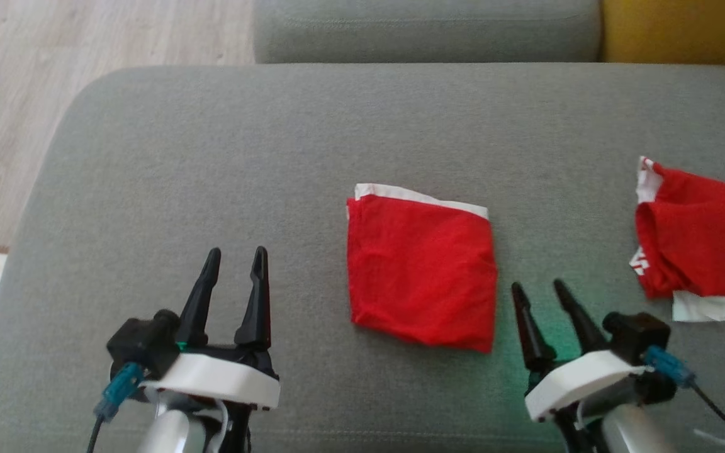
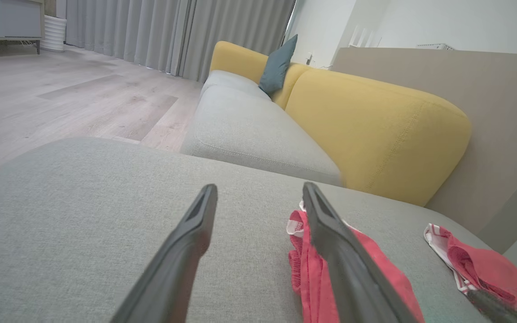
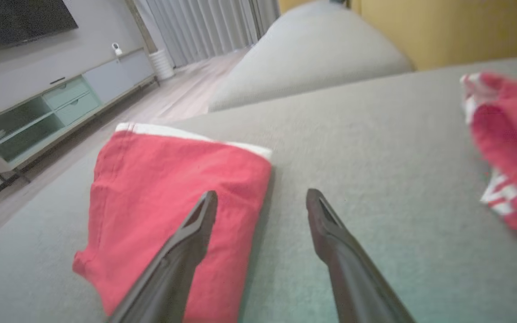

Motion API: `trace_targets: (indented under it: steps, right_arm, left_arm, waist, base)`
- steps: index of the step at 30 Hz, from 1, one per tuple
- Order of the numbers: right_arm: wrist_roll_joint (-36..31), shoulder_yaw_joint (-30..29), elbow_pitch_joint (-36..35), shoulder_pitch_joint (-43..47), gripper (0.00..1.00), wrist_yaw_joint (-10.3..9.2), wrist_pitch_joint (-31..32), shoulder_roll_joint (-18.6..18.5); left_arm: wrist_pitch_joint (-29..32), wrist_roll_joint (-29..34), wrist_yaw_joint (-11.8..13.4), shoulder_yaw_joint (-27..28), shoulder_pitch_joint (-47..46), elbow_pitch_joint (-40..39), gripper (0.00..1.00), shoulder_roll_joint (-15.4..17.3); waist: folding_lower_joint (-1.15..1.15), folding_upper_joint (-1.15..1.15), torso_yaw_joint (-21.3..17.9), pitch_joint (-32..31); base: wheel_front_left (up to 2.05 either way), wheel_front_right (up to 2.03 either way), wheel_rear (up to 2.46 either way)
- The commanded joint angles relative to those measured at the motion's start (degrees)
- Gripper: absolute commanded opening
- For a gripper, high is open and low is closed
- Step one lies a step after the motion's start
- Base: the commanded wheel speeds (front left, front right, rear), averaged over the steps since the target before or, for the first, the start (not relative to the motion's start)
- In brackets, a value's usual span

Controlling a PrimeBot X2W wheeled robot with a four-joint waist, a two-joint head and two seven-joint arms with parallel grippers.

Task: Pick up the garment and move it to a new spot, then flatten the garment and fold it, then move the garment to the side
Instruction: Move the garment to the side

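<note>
A red garment with a white edge lies folded into a neat square on the grey cushion, between my two grippers. It also shows in the right wrist view as the folded red garment, and in the left wrist view as a red garment behind the right finger. My left gripper stands open to its left, apart from it. To the right of the cloth's lower corner, my right gripper is open with nothing between its fingers.
A second red and white garment lies crumpled at the cushion's right edge. The grey cushion has wide bare fabric on the left. Wooden floor lies beyond its left edge. A yellow sofa back rises behind.
</note>
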Motion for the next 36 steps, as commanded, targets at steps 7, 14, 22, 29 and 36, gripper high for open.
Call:
trace_targets:
  steps: [7,14,22,29,36]
  right_arm:
    - [10.34,4.46,5.58,-6.35,1.00,0.39,2.66,-0.08]
    - [16.22,5.86,13.49,-11.88,1.00,0.39,2.36,-0.08]
    - [13.28,9.93,24.44,-20.04,1.00,0.39,-0.61,-0.08]
    - [7.05,12.37,29.79,-24.54,0.00,0.39,-2.80,-0.08]
    - [-8.01,9.65,30.75,-29.19,0.00,0.39,-5.33,-0.74]
  left_arm:
    - [-0.29,0.38,-0.45,0.84,-4.20,-0.70,1.00,0.33]
    - [-0.29,0.41,-0.69,0.35,-4.85,-0.50,1.00,0.33]
    - [-0.29,0.48,-0.86,0.32,-6.28,-0.91,1.00,0.33]
    - [-0.29,1.23,-0.98,0.70,-7.27,-1.34,1.00,0.33]
    - [-0.29,1.22,-0.97,1.20,-7.15,-1.81,1.00,0.33]
  waist:
    - [-0.01,0.00,3.76,2.20]
    - [-0.01,0.00,5.84,3.88]
    - [-0.01,0.00,6.60,6.19]
    - [-0.01,0.00,4.33,6.84]
    - [-0.01,0.00,0.14,6.06]
  base:
    - [0.00,0.00,0.00]
    - [0.00,0.00,0.00]
    - [0.00,0.00,0.00]
    - [0.00,0.00,0.00]
    - [0.00,0.00,0.00]
